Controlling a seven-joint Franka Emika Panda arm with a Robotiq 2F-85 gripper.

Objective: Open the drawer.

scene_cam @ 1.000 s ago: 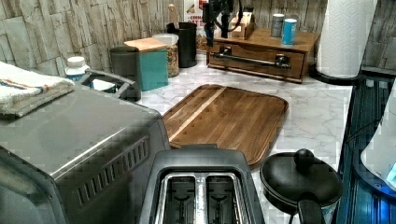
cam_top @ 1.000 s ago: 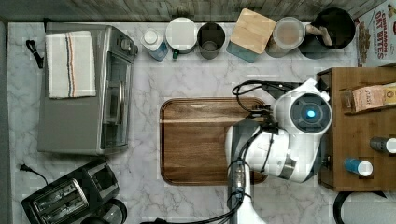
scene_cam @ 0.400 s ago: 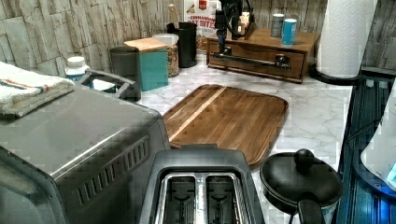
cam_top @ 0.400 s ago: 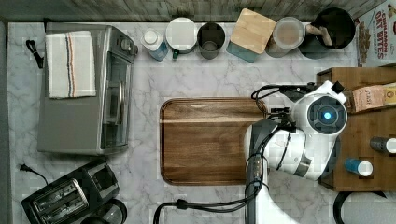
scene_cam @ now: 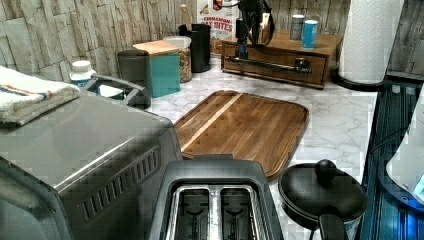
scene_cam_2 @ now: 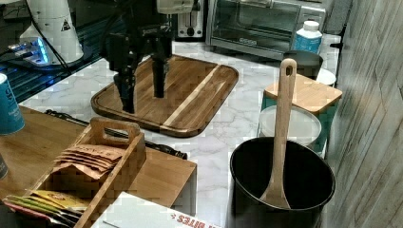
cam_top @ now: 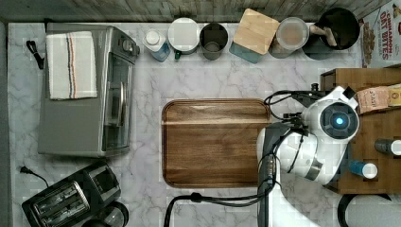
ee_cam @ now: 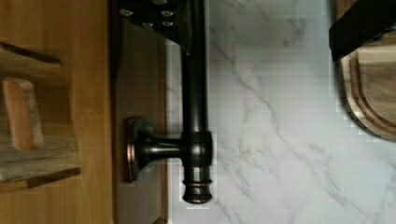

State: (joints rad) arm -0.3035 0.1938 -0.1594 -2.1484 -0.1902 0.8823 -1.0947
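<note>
The medium-brown wooden drawer (scene_cam: 280,67) sits at the far end of the counter, its front flush with its box. The box top (cam_top: 378,137) lies at the top view's right. A long black bar handle (scene_cam: 265,64) (ee_cam: 194,93) runs along the front on knobbed posts (ee_cam: 149,149). My gripper (scene_cam_2: 142,92) (scene_cam: 245,42) hangs open just above one end of the handle. In the wrist view the bar lies between the fingers (ee_cam: 154,16), close against one of them, and the other finger (ee_cam: 364,28) stands over the edge of the cutting board.
A dark-wood cutting board (cam_top: 215,142) lies mid-counter beside the drawer. A wooden caddy (scene_cam_2: 95,161) and cans (scene_cam: 310,32) stand on the drawer box. Canisters (cam_top: 255,33) line the back wall, with a black pot with a spoon (scene_cam_2: 280,185) and a paper towel roll (scene_cam: 372,40) nearby.
My arm moved from above the cutting board's edge toward the top view's right, and the gripper came down over the end of the drawer handle. The drawer has not moved.
</note>
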